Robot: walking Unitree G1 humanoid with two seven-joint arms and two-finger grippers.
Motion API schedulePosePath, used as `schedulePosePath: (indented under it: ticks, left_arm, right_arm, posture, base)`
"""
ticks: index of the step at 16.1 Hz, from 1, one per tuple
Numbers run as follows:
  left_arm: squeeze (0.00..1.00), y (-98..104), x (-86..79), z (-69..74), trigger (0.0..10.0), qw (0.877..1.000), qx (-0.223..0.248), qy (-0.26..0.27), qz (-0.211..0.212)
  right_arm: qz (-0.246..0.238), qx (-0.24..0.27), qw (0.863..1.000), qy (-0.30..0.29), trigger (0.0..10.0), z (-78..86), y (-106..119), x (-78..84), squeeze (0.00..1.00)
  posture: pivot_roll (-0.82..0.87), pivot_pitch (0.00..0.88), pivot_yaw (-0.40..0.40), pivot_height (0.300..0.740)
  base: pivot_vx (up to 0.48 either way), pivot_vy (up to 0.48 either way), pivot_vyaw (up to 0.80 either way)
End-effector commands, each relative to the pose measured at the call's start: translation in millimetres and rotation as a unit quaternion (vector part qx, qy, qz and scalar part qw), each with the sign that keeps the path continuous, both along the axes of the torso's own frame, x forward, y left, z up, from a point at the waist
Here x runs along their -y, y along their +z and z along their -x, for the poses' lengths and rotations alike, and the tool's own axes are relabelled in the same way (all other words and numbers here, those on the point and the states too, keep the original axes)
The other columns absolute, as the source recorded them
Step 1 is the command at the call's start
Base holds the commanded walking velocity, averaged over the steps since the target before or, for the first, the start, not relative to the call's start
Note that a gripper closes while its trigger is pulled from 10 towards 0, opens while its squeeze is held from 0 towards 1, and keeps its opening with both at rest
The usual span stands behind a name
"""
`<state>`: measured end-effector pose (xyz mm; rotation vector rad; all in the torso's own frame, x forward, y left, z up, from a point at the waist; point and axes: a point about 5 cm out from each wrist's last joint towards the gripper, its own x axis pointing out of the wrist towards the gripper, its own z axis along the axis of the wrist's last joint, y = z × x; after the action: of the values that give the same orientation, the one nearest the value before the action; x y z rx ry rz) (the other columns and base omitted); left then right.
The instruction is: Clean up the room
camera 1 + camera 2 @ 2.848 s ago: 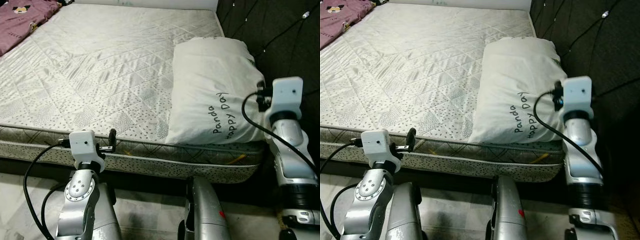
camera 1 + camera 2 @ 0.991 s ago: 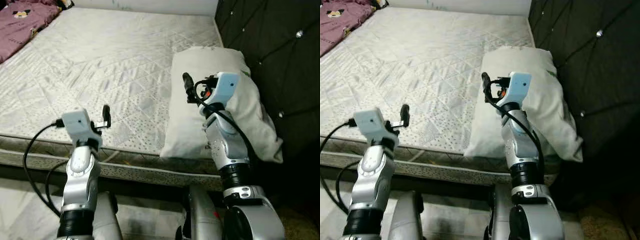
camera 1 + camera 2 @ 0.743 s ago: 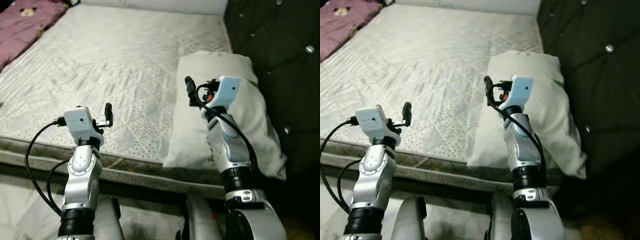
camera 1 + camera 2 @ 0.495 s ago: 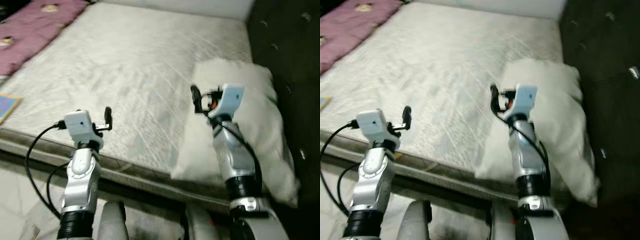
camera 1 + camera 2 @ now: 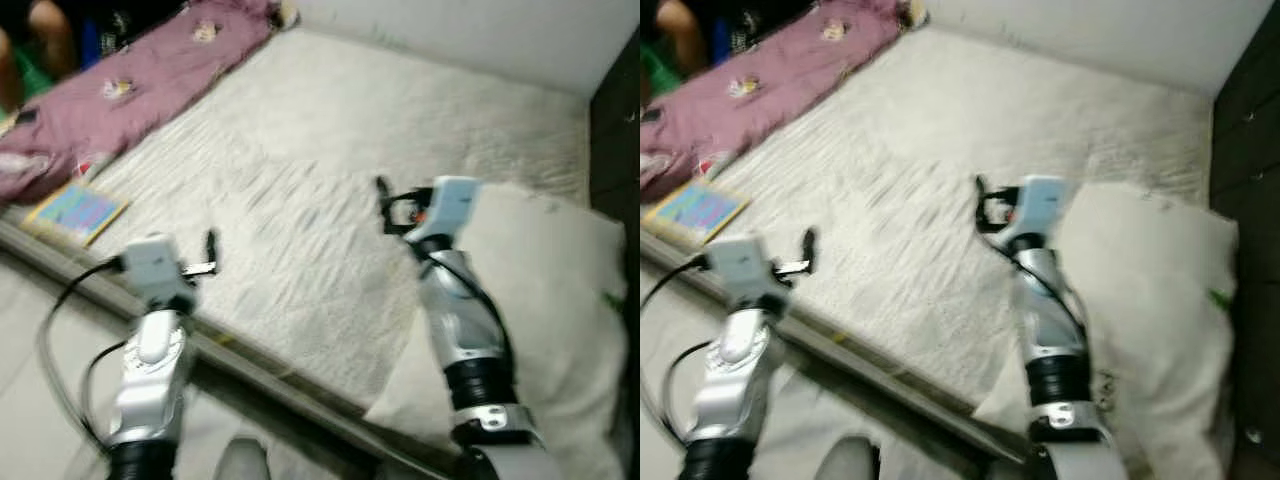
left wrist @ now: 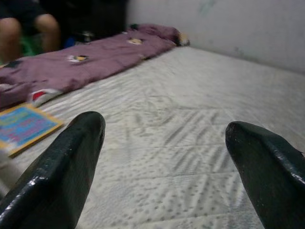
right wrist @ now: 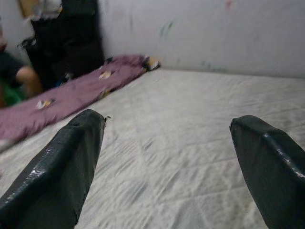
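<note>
On the bare quilted mattress (image 5: 300, 200), near its right end and just beside the dark tufted headboard (image 5: 1245, 110), lay a white pillow (image 5: 560, 300). Its long axis ran from the headboard side toward the mattress's near edge, where one corner hung over the side of the bed. Along the far left edge of the mattress stretched a purple blanket (image 5: 130, 90) with small cartoon prints, its length running away toward the pale wall (image 7: 214, 28). A colourful book (image 5: 75, 210) lay flat just beside the blanket's near end, close to the mattress's edge, and a person's bare legs (image 6: 28, 28) showed beyond the blanket.

Both head views were blurred. The right gripper (image 5: 382, 205) was raised above the mattress just left of the pillow, touching nothing; its wrist view showed the two black fingers (image 7: 71, 157) spread wide apart with only mattress between them, holding nothing. The left gripper (image 5: 210, 255) hovered over the mattress's near edge, well apart from the pillow, and its fingers (image 6: 62, 162) likewise stood wide apart and empty, pointing across the mattress toward the blanket and the wall
</note>
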<state>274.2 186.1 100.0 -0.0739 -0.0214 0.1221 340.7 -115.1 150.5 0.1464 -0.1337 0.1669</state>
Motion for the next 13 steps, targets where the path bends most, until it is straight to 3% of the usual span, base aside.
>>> schedulePosePath:
  ticks: [1, 4, 7, 13]
  left_arm:
    - [0.00, 4.9, 15.5, -4.0, 10.0, 1.000, 0.006, -0.026, 0.005]
    - [0.00, 3.7, 16.4, -3.4, 10.0, 1.000, 0.002, -0.028, 0.004]
    - [0.00, 3.7, 15.4, -3.1, 10.0, 1.000, -0.001, -0.019, 0.005]
    - [0.00, 3.3, 15.5, -3.1, 10.0, 1.000, -0.006, -0.013, 0.013]
  right_arm:
    - [0.003, -0.012, 0.999, -0.031, 10.0, 2.9, -6.6, 20.3, 0.00]
    - [0.009, -0.027, 0.999, -0.043, 10.0, 7.6, -14.5, 23.9, 0.00]
    - [0.047, -0.065, 0.995, -0.065, 10.0, 8.3, -27.1, 25.2, 0.00]
    - [0.046, -0.063, 0.995, -0.070, 10.0, 6.1, -24.8, 25.4, 0.00]
  posture:
    - [-0.02, 0.000, -0.003, 0.740]
    - [-0.02, 0.000, 0.000, 0.740]
    - [-0.02, 0.000, -0.001, 0.740]
    - [-0.01, 0.000, -0.012, 0.740]
  base:
    - [0.000, 0.000, 0.00]
    - [0.000, 0.000, 0.00]
    - [0.000, 0.000, 0.00]
    - [0.000, 0.000, 0.00]
